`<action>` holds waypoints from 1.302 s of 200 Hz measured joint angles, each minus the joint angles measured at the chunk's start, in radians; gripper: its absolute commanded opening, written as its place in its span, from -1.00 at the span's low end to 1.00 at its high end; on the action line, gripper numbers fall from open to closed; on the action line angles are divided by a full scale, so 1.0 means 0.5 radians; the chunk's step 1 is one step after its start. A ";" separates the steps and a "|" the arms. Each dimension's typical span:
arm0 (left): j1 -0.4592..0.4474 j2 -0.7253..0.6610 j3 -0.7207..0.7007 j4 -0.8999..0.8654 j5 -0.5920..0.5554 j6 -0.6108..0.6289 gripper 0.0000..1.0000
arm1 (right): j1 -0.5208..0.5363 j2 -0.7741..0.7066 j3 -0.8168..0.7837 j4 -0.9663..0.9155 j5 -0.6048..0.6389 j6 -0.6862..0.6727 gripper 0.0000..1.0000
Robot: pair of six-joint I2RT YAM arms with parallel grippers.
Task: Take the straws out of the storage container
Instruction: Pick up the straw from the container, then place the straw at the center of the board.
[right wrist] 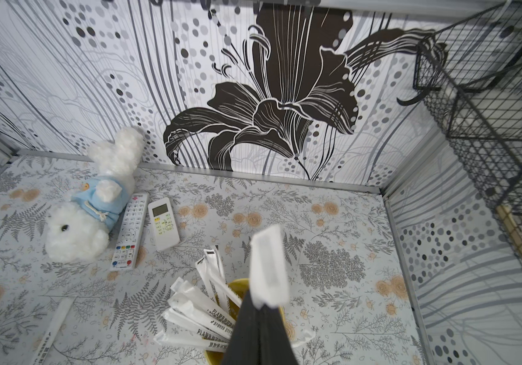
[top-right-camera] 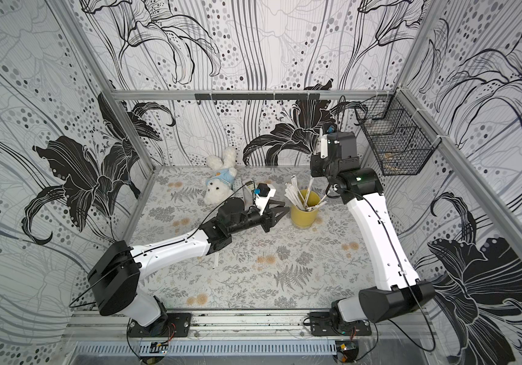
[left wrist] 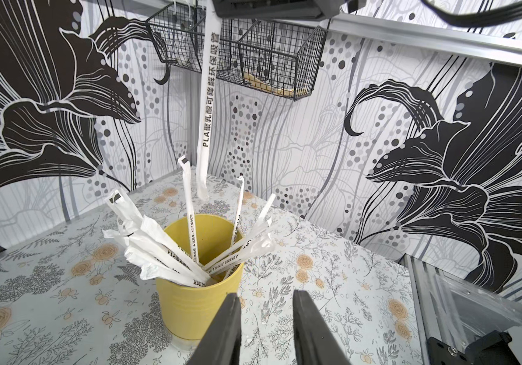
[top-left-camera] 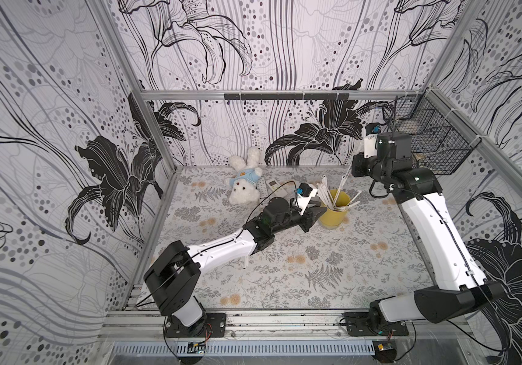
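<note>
1. In both top views, the storage container (top-left-camera: 335,211) is being shown upright on the far part of the flowered table (top-left-camera: 285,278), with the straws (top-left-camera: 326,197) fanning out above its rim. The left gripper (top-left-camera: 316,217) is being held well above the table, just beside the container, its jaws apart and empty. A single straw (top-left-camera: 346,175) is being hung over the container from the right gripper (top-right-camera: 315,173), whose jaws are being hidden here by the wrist. A loose straw (top-right-camera: 217,260) is lying on the table, partly covered by the left forearm.
2. In the left wrist view, the container (left wrist: 190,303) is being seen with straws (left wrist: 158,249) leaning on both sides of its rim. The single straw (left wrist: 208,104) is hanging upright, its lower end being shown above the rim. The left gripper's two dark fingers (left wrist: 224,331) are being held well apart with nothing between them. One is overlapping the container's wall, and contact cannot be told. A wire basket (left wrist: 285,47) is hanging on the wall.
3. In the right wrist view, the right gripper (right wrist: 261,316) is being pressed closed on the single straw (right wrist: 267,262), directly above the container (right wrist: 213,358). A plush rabbit (right wrist: 88,218) and two remotes (right wrist: 130,230) are lying near the back wall.
</note>
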 measured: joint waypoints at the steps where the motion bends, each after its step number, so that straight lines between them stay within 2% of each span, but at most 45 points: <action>1: -0.001 -0.001 0.000 -0.001 -0.001 0.000 -0.35 | 0.000 -0.002 0.003 -0.002 -0.001 0.001 -1.00; 42: -0.013 -0.126 0.000 -0.133 -0.037 -0.047 -0.36 | 0.098 -0.039 0.261 -0.143 -0.170 0.092 -1.00; 90: -0.013 -0.407 0.024 -0.654 -0.154 -0.126 -0.35 | 0.375 0.042 0.396 -0.263 -0.581 0.211 -1.00; 121: -0.013 -0.665 0.009 -1.051 -0.298 -0.205 -0.35 | 0.507 0.176 0.272 -0.262 -0.832 0.288 -1.00; 162: -0.005 -0.974 -0.121 -1.554 -0.555 -0.341 -0.34 | 0.569 0.337 -0.028 -0.159 -1.165 0.408 -1.00; 182: 0.047 -1.060 -0.233 -1.720 -0.604 -0.403 -0.35 | 0.596 0.471 -0.046 -0.109 -1.308 0.449 -1.00; 209: 0.221 -1.128 -0.382 -1.868 -0.611 -0.467 -0.35 | 0.646 0.706 -0.019 -0.069 -1.468 0.459 -1.00; 260: 0.569 -1.115 -0.581 -1.906 -0.533 -0.497 -0.39 | 0.687 1.205 0.161 -0.071 -1.704 0.481 -1.00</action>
